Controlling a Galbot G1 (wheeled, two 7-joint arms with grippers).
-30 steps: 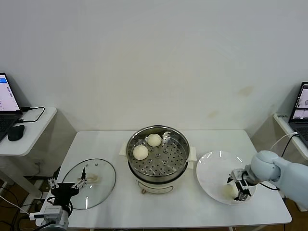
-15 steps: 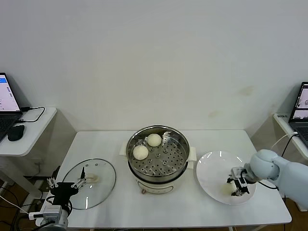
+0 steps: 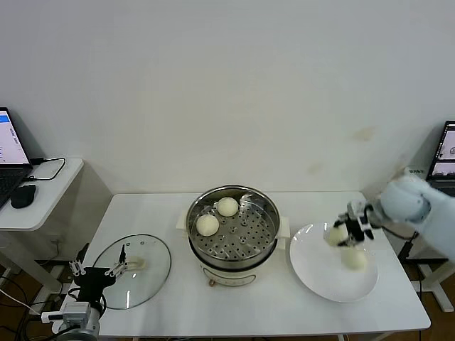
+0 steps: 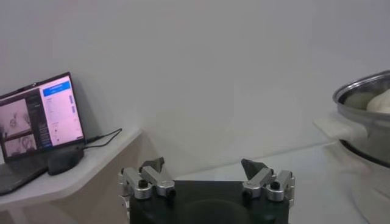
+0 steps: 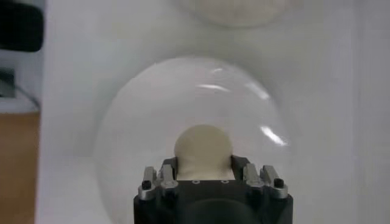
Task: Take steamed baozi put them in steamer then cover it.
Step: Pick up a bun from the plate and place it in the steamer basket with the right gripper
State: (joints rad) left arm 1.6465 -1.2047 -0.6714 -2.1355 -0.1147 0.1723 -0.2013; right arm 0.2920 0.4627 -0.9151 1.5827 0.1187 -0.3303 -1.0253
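Observation:
My right gripper is shut on a cream-white baozi and holds it in the air above the white plate. In the right wrist view the same baozi sits between the fingers of the right gripper, over the plate. Another baozi lies on the plate. Two baozi rest on the perforated tray at the back left of the steamer. The glass cover lies flat on the table's left side. My left gripper is parked open at its near-left edge, empty.
A side table with a laptop and a mouse stands to the left. Another laptop is at the far right. The steamer's rim shows in the left wrist view. Bare white table lies in front of the steamer.
My right gripper has shut on a baozi and lifted it off the plate, up and towards the back. The left arm has not moved.

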